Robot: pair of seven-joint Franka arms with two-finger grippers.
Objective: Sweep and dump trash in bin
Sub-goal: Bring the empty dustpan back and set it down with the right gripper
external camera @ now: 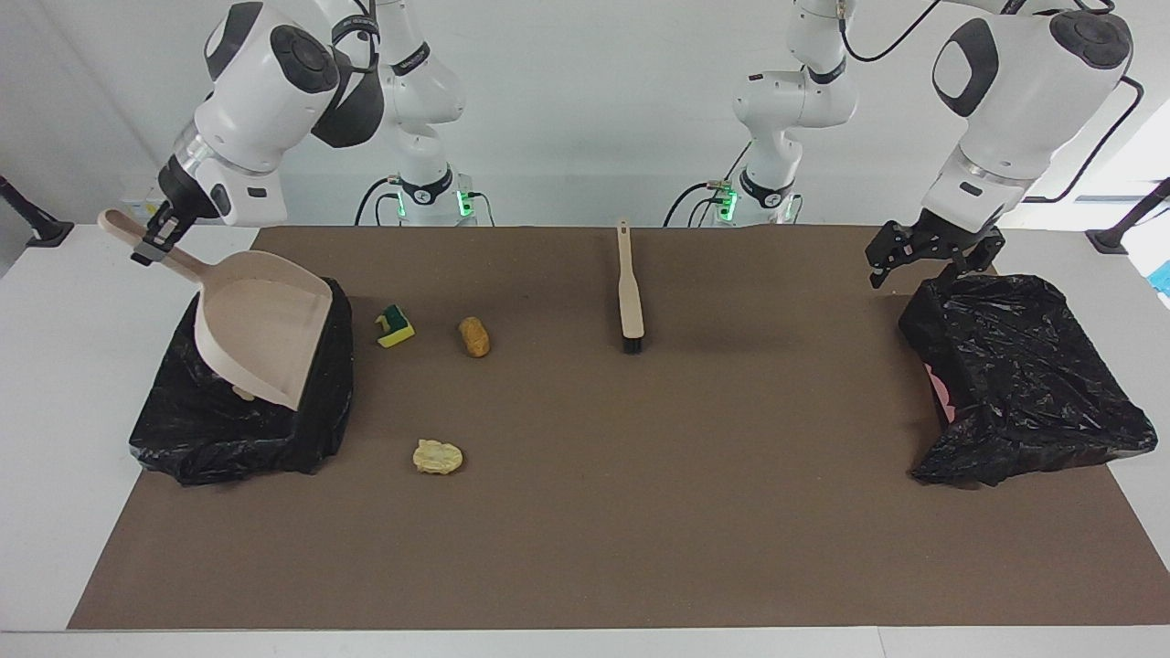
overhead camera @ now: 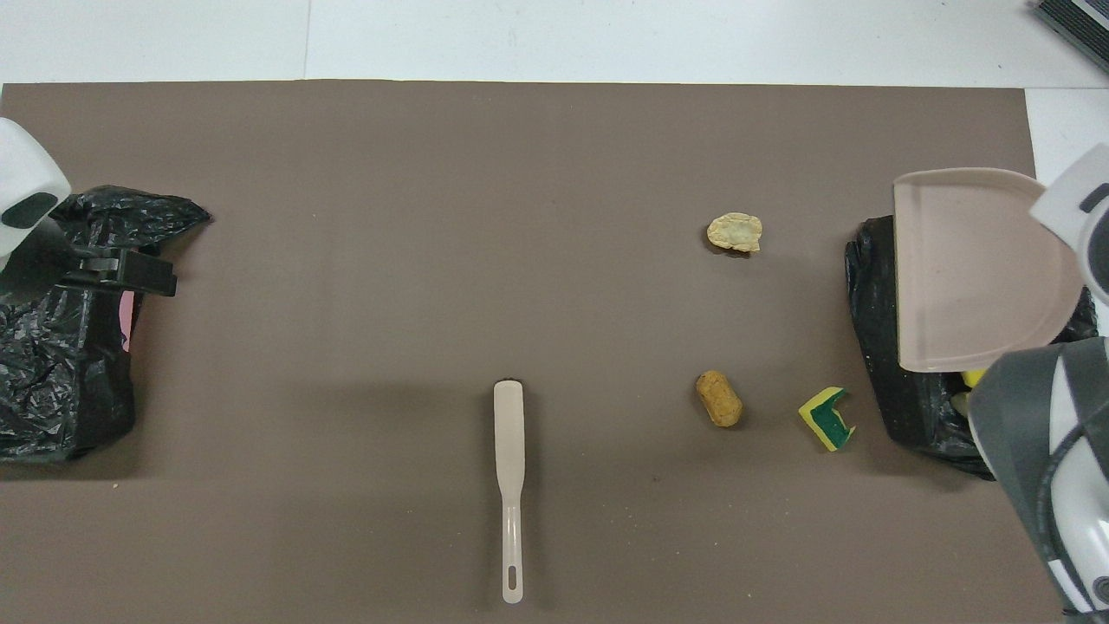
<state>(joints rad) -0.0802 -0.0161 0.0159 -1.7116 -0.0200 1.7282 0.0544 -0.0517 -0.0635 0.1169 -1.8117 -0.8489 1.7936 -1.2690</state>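
My right gripper is shut on the handle of the beige dustpan, which hangs tilted over the black-lined bin at the right arm's end of the table. The pan hides most of the trash in that bin; only a yellow scrap peeks out. On the mat beside the bin lie a yellow-green sponge, a golden-brown lump and a pale lump. My left gripper waits open over the other bin's edge.
A beige brush lies on the brown mat near the robots, handle toward them. A second black-lined bin stands at the left arm's end of the table.
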